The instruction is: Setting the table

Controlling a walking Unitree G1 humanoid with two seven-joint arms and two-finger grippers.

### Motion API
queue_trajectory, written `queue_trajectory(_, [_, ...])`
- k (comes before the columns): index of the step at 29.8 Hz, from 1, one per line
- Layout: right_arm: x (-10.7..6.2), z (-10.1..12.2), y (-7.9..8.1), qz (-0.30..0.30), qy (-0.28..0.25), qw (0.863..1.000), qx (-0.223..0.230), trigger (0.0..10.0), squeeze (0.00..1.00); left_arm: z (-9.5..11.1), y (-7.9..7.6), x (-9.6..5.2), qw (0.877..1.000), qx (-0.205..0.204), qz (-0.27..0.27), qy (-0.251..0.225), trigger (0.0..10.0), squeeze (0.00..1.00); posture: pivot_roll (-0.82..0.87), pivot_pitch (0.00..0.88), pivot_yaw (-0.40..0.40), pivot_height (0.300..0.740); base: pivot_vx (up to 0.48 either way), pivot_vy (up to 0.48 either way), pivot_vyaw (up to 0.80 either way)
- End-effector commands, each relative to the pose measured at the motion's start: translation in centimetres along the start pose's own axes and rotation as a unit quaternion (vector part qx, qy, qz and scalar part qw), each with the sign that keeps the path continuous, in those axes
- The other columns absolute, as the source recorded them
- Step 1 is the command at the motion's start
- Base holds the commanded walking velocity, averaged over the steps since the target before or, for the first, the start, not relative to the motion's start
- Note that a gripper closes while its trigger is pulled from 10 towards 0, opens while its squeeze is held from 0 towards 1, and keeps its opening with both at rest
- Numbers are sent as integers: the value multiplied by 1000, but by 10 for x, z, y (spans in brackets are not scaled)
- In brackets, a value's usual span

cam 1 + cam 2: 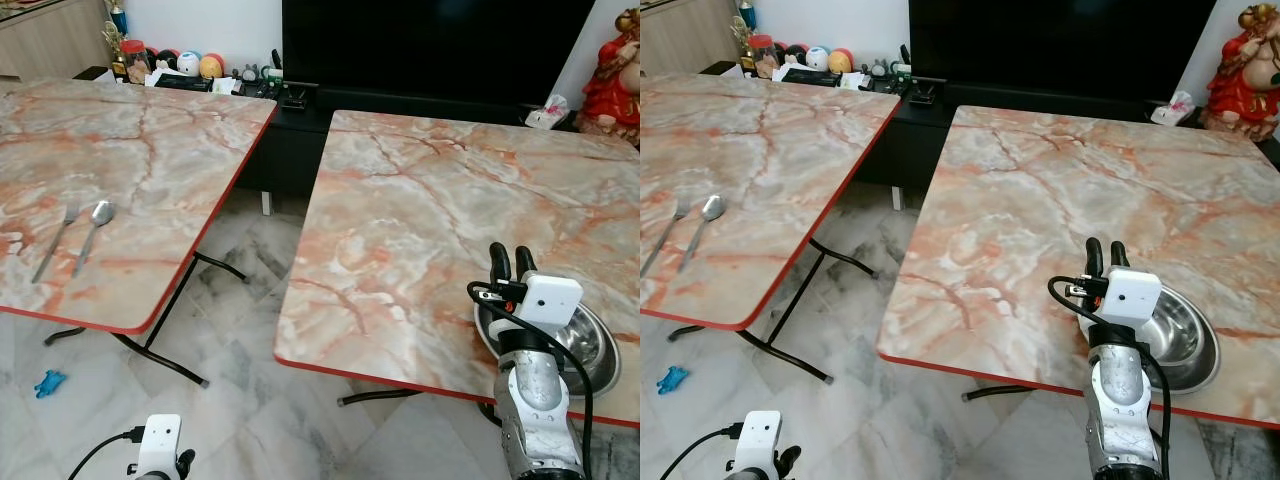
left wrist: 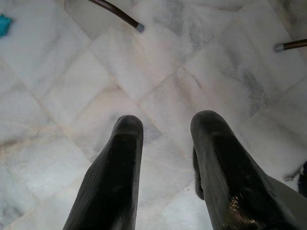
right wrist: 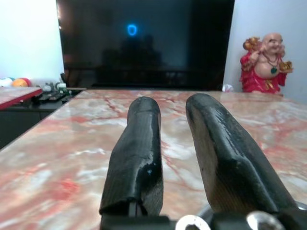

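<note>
Two marble-patterned folding tables stand side by side. On the left table [image 1: 160, 140] a fork [image 1: 56, 242] and a spoon [image 1: 94, 232] lie next to each other near its front edge. A steel bowl [image 1: 590, 342] sits at the front right of the right table [image 1: 420, 200]. My right gripper [image 1: 512, 256] is well above the bowl's left side, fingers pointing away from me over the tabletop, open with only marble visible between them [image 3: 170, 103]. My left gripper [image 2: 165, 122] hangs low over the floor, open and holding nothing.
A floor gap with black table legs [image 1: 165, 355] separates the tables. A small blue object [image 1: 48, 383] lies on the tiles under the left table. Behind stand a dark TV [image 1: 430, 40], a low console with toys [image 1: 190, 65], and a red statue [image 1: 615, 75].
</note>
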State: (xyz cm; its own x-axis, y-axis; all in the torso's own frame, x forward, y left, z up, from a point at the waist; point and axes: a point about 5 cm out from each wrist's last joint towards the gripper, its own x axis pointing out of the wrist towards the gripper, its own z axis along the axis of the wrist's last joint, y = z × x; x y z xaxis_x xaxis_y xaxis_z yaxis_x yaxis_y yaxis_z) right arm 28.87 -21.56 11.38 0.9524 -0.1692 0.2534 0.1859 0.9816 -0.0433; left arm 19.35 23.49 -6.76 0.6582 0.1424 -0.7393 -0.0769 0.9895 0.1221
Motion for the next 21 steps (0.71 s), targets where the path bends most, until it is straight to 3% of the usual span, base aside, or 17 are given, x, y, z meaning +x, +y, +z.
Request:
queue_trajectory(1, [2,3,-1,0,-3,1000,-4,10000,0,-5,-1,-1,1000,-9,0,10,10000,0,68,0,-31,740,0,349,0])
queue_trajectory(21, [4,6,10,18,-5,1000,-4,10000,0,-2,-1,0,1000,-10,-1,8,10000,0,64,5,-24,740,0,354,0])
